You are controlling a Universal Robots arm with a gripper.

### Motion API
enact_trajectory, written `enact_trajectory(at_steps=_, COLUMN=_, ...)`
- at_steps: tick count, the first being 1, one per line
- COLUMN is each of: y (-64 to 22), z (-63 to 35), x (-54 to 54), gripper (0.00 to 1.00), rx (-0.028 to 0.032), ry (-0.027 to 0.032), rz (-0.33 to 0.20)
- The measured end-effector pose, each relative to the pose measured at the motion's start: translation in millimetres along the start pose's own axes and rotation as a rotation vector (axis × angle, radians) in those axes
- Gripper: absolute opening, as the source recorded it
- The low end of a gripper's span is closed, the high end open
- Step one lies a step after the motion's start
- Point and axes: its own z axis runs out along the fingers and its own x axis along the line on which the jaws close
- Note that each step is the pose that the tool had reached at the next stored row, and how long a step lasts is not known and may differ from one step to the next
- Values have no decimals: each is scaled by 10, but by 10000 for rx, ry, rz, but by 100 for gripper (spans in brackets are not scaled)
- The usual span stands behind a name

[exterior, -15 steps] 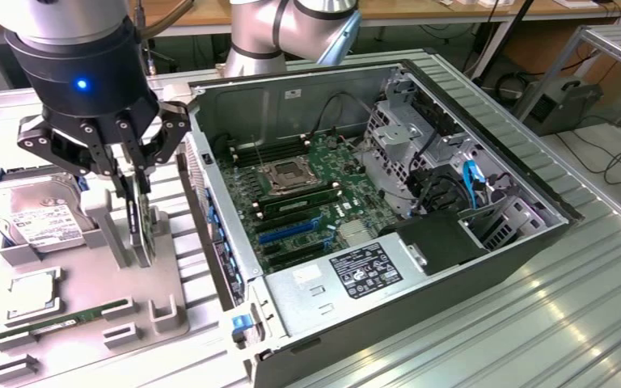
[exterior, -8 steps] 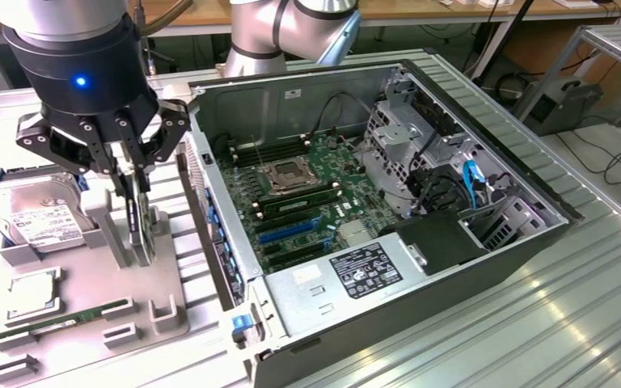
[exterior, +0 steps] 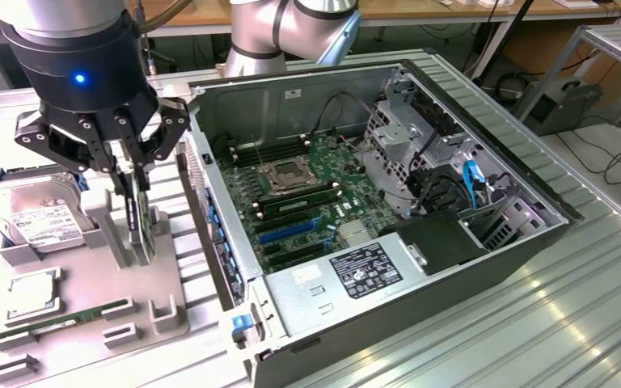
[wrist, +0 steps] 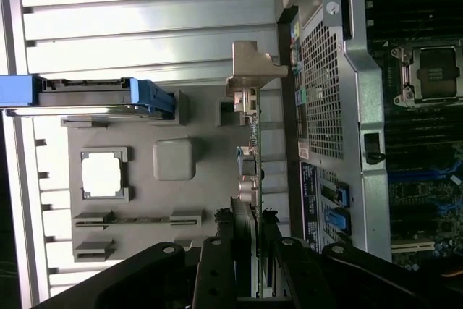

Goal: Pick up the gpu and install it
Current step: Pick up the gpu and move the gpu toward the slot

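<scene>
exterior view showed my black gripper (exterior: 133,174) clamped on the slim black gpu card with silver bracket (exterior: 138,222), standing edgewise at the grey holder tray's (exterior: 165,275) edge beside the open computer case (exterior: 397,202); i judged a straight, square pull safest.

No text, brand or number is legible. Inside the computer case (exterior: 419,323), a black label (exterior: 365,271) on the silver cover (exterior: 322,297) carries unreadable white print. Beside the case, the hard drive (exterior: 9,202) label (exterior: 43,228) is equally unreadable.
</scene>
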Motion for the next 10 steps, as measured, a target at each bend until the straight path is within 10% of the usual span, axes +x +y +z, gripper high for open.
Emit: enact_trajectory(at_steps=10, y=2, z=-36, x=-1, gripper=26, rx=0, ry=0, rz=-5)
